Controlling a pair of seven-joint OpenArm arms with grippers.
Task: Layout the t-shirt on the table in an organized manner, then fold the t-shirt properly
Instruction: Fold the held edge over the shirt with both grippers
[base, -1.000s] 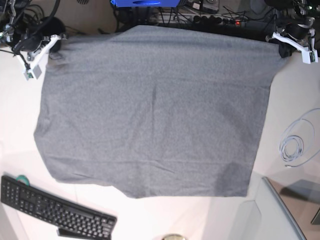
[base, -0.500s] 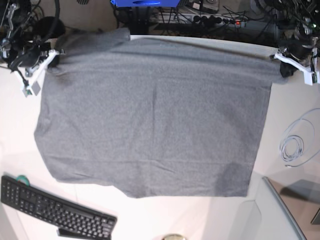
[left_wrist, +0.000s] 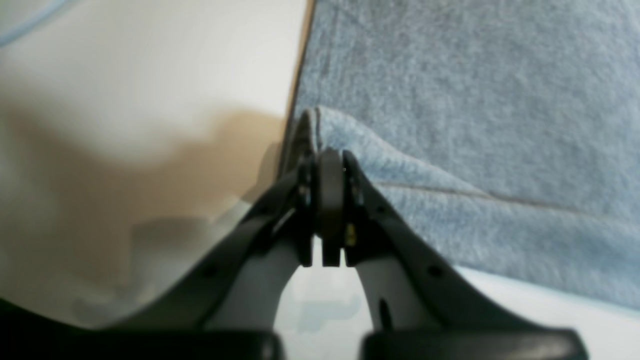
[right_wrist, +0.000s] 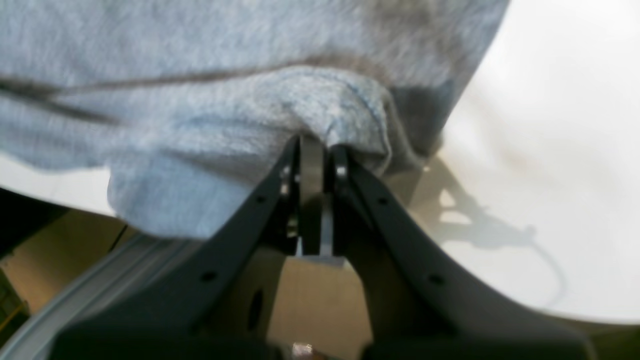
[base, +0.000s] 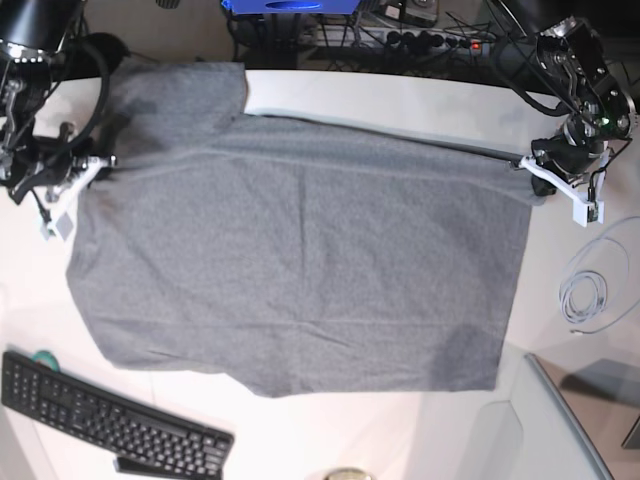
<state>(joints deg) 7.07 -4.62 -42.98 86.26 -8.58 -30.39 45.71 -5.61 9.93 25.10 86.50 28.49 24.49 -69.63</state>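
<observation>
My wrist views are blurred and show pinched cloth and some of the table. My left pincer and right pincer are each clamped on a corner of the shirt, arms reaching in from opposite sides. It lies spread across the table.

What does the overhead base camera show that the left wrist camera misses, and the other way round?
Only the base view shows the whole grey t-shirt spread flat, both arms at its far corners, the black keyboard and a coiled white cable. Only the left wrist view shows, close up, the left gripper shut on a bunched corner of the cloth, with a hem line running across the fabric. Both show the t-shirt, that gripper and the white table.
</observation>
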